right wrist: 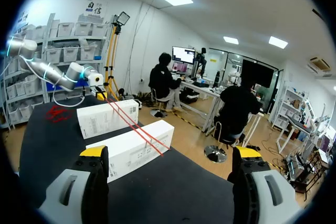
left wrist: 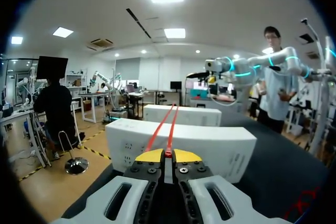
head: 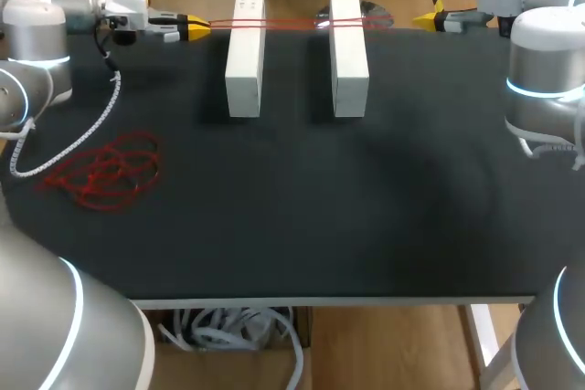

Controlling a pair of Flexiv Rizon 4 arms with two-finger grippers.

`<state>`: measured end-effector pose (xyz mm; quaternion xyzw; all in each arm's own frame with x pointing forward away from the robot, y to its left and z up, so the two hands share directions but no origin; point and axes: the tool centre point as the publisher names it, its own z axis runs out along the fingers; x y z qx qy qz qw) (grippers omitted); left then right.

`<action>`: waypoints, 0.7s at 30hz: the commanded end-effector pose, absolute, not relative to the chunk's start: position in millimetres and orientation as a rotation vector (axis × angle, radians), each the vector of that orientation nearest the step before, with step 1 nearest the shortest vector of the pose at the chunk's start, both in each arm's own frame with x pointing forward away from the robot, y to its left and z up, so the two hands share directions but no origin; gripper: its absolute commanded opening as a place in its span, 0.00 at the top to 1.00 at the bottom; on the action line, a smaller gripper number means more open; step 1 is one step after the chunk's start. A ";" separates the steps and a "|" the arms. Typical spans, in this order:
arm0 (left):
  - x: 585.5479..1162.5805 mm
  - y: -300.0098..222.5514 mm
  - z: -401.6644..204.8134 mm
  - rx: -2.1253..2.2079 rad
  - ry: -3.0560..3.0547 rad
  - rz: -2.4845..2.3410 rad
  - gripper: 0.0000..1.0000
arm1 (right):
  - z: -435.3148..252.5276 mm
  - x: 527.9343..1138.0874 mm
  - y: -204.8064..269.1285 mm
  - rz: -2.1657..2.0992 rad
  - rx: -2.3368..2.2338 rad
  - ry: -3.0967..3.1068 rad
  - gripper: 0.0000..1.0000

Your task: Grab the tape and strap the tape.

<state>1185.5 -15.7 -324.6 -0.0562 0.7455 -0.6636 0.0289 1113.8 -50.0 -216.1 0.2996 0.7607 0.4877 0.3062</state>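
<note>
Two boxes lie parallel so the red band, pinched in the left gripper, spans both; right gripper spread

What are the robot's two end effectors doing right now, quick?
Left end effector: closed, holding the red tape.
Right end effector: open, holding nothing.

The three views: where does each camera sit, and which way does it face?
Head view: above and behind, looking down on the table; both arms show.
Left wrist view: on the left arm, facing the right arm; the left tool, shut on the red tape, shows.
Right wrist view: on the right arm, facing the left arm; the open right tool shows.
Both wrist views show the tape across two white boxes.
</note>
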 end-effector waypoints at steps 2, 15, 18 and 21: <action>1190.9 -12.7 -328.0 -0.021 2.370 -2.137 1.00 | -216.1 1113.8 -50.0 1.291 0.793 2.013 0.00; 1174.1 -16.0 -311.9 -0.002 2.354 -2.156 1.00 | -216.1 1113.8 -50.0 1.291 0.793 2.013 0.00; 1167.7 -18.0 -304.1 0.001 2.332 -2.170 1.00 | -216.1 1113.8 -50.0 1.291 0.793 2.013 0.00; 1160.2 -19.9 -296.5 -0.001 2.313 -2.183 1.00 | -216.1 1113.8 -50.0 1.291 0.793 2.013 0.00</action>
